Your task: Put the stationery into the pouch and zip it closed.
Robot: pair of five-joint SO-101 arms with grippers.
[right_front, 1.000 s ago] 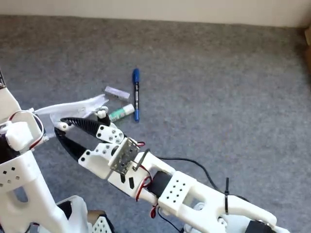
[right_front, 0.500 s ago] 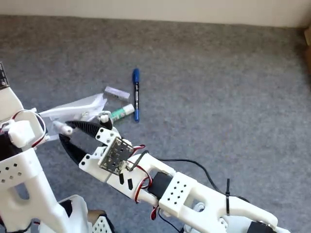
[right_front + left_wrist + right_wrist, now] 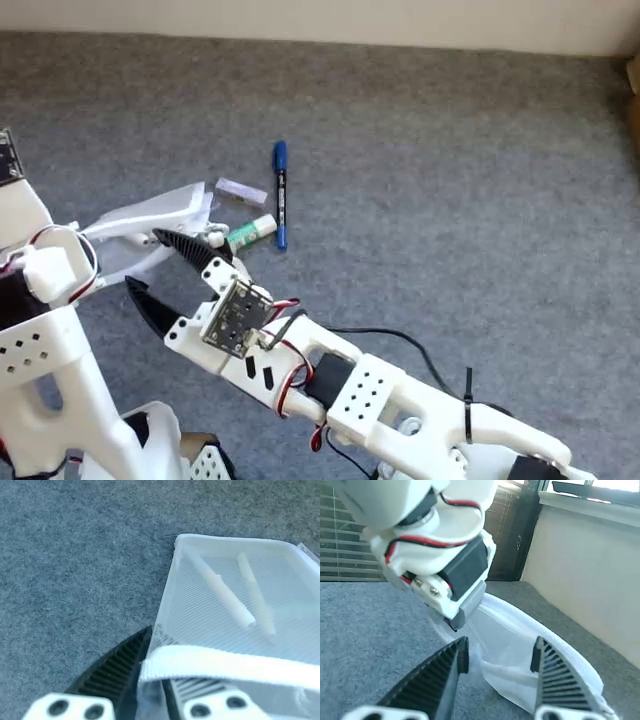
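A white mesh pouch point(image 3: 150, 218) is held off the grey carpet at the left, and my left gripper point(image 3: 160, 680) is shut on its white banded edge. Through the mesh I see two white sticks point(image 3: 220, 592). My right gripper point(image 3: 142, 260) stands open right at the pouch, one black finger point(image 3: 185, 250) against its near side. In the right wrist view the pouch point(image 3: 512, 630) lies just beyond the open right gripper point(image 3: 500, 645). A blue pen point(image 3: 280, 195), a green-and-white tube point(image 3: 250, 232) and a small pale eraser point(image 3: 241, 190) lie on the carpet beside the pouch.
Grey carpet point(image 3: 470, 180) stretches to the right and back, ending at a pale wall point(image 3: 320, 15). The left arm's white body point(image 3: 45, 300) stands at the near left, and the right arm's black cable point(image 3: 400, 340) trails over the carpet.
My right gripper has opened wider and turned, its upper finger rising toward the pouch. The pouch hangs about as high as before in the left gripper. The loose stationery has not moved.
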